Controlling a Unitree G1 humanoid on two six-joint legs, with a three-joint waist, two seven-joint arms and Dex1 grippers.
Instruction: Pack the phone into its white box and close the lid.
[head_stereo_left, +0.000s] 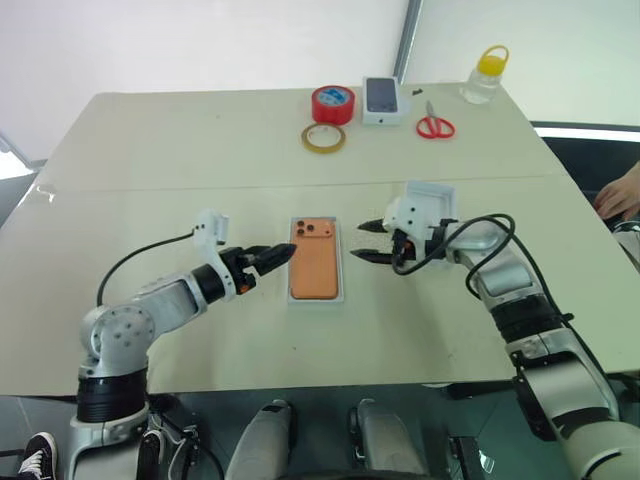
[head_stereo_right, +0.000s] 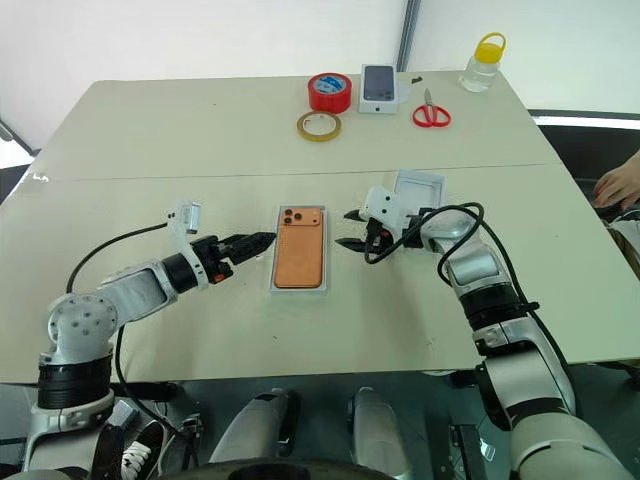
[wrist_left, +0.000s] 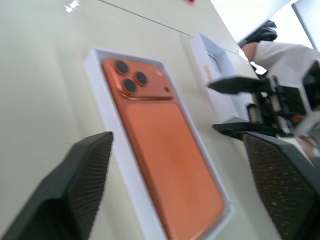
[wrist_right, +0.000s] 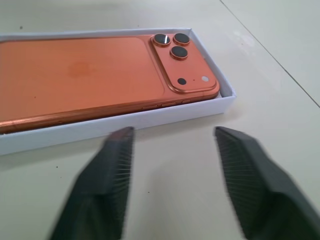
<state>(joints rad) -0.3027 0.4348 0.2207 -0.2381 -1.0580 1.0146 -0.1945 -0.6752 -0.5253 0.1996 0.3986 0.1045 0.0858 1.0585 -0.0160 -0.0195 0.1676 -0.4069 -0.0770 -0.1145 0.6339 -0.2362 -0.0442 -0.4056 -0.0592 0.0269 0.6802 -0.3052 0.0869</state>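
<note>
Table (head_stereo_left: 200, 150): pale beige tabletop, with a seam running across it from side to side.
Right gripper (head_stereo_left: 371, 241): hovers just off the right long side of the white box, black fingers parted and pointing at it, nothing between them.
Left gripper (head_stereo_left: 275, 257): reaches in from the left side, its tips just beside the left long side of the box; in the left wrist view its fingers (wrist_left: 75, 185) stand apart, holding nothing.
Lid (head_stereo_left: 432, 197): lies on the tabletop behind the right gripper, right of the box, plain white inner face up, partly hidden by the wrist.
White box (head_stereo_left: 340, 285): sits at the middle of the tabletop, long sides running toward the far edge, open.
Phone (head_stereo_left: 315, 262): lies flat inside the white box, orange back up, camera cluster at the end toward the far edge.
Smaller white box (head_stereo_left: 383, 100): near the far edge, with a dark phone picture on top.
Red tape roll (head_stereo_left: 333, 104): just left of that smaller box.
Clear bottle (head_stereo_left: 484, 78): yellow cap, by the far right corner.
Tan tape ring (head_stereo_left: 324, 137): flat, just in front of the red roll.
Scissors (head_stereo_left: 434, 123): red handles, right of the smaller box.
</note>
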